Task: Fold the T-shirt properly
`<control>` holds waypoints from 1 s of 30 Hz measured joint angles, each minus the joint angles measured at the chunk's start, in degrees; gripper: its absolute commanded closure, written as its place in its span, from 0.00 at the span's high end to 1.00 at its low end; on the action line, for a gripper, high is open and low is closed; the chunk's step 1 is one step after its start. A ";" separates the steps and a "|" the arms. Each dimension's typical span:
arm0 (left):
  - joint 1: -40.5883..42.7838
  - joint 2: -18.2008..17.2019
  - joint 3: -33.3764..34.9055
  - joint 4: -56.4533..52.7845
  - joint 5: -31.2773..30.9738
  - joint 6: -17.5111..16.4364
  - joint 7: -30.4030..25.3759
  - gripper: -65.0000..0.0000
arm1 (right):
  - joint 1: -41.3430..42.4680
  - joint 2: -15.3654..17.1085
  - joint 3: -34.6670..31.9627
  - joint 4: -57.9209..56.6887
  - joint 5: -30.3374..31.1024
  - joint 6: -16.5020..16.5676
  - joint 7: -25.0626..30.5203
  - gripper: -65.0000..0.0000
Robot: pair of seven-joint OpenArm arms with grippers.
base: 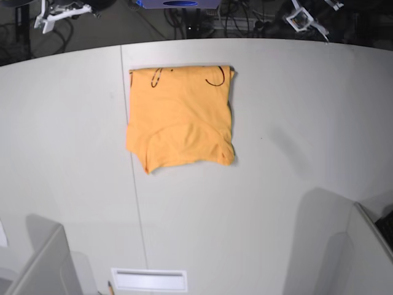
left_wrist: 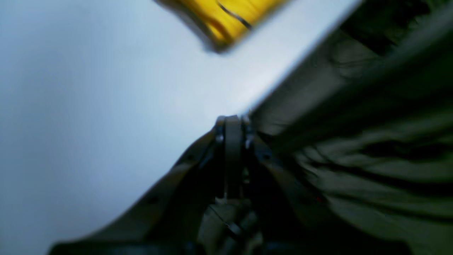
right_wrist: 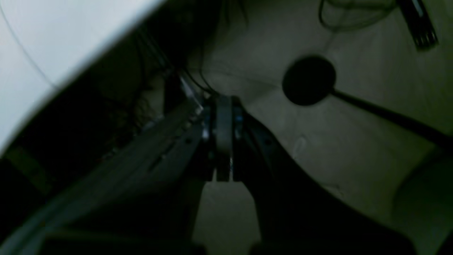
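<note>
I see both tools clenched on nothing: left tool (left_wrist: 233,122) over the desk's (base: 276,203) edge, right tool (right_wrist: 223,106) beyond it. T-shirt (base: 181,117) lies folded near the far edge, well apart.

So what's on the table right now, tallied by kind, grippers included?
T-shirt, orange-yellow, folded: 1
Grippers, both shut and empty: 2 (left gripper, right gripper)
Pencil at the near edge: 1
White slotted plate at the near edge: 1
Total: 5
</note>
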 measured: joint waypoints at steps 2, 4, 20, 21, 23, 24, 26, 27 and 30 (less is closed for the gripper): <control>1.18 0.00 2.86 -2.93 0.00 -0.09 0.22 0.00 | 0.74 0.33 -2.03 -2.16 -0.57 0.09 -2.49 0.00; 0.92 0.15 6.03 -7.06 -0.11 -0.07 -0.26 0.00 | 3.58 1.66 -5.38 -6.27 0.09 0.61 -6.99 0.00; -24.74 10.84 19.50 -63.71 -1.20 6.49 -2.10 0.00 | 34.21 12.31 -44.28 -52.28 -0.17 9.35 -9.97 0.00; -27.47 12.96 19.71 -69.90 -0.92 7.10 -2.10 0.00 | 36.81 12.28 -48.26 -56.13 -0.50 9.20 -7.89 0.00; -33.35 16.55 20.96 -84.11 -0.79 8.79 -6.60 0.00 | 41.77 12.24 -56.85 -63.06 -0.44 9.03 -3.23 0.00; -36.39 18.08 22.27 -91.71 -1.33 8.81 -10.69 0.00 | 43.91 12.41 -62.45 -65.85 -0.72 9.05 -1.51 0.00; -41.48 20.57 24.41 -103.93 -0.90 11.96 -17.64 0.00 | 46.86 12.59 -72.57 -69.55 -1.25 10.56 1.03 0.00; -43.30 21.55 24.92 -108.08 -0.87 14.73 -21.44 0.00 | 48.11 12.48 -77.18 -71.52 -0.68 13.00 3.32 0.00; -46.27 23.82 25.51 -111.19 -1.29 19.06 -25.14 0.00 | 51.71 10.78 -88.30 -82.16 0.04 22.38 15.06 0.00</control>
